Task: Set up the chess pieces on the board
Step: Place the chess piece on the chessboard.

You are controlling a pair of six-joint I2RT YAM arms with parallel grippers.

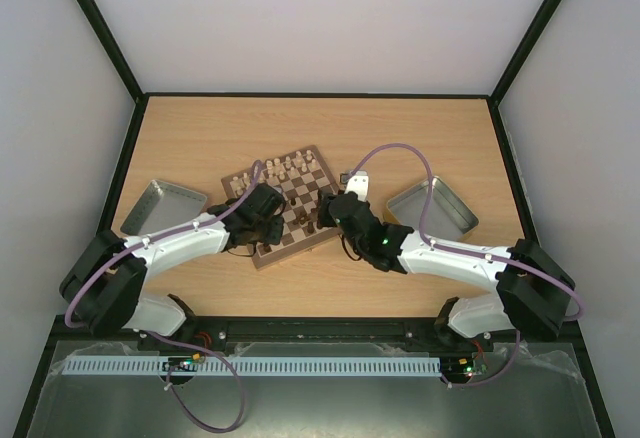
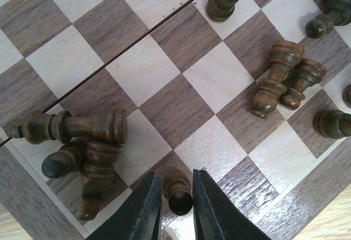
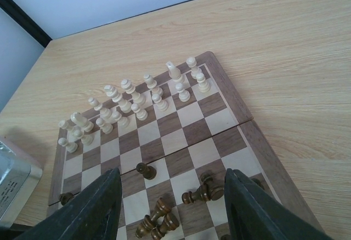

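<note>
Placing dark pawn [image 2: 178, 193] on board [image 2: 142, 70]: L gripper [image 2: 176, 210] fingers narrow, pawn between; clamped or freed, can't tell. R gripper [image 3: 173, 212] wide, empty. Next, prob.: right toppled dark pieces [image 2: 82, 141] just beside L fingers.

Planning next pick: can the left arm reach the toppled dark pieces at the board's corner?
Likely yes: the heap lies beside the left gripper, nothing between, but a dark pawn sits between its jaws.

We see a light wooden table [image 1: 300, 128] filling the middle of the top view. Directly on it lie the chessboard [image 1: 318, 190] at centre, a silver tray [image 1: 165, 208] at mid-left and a second silver tray [image 1: 432, 206] at mid-right.
</note>
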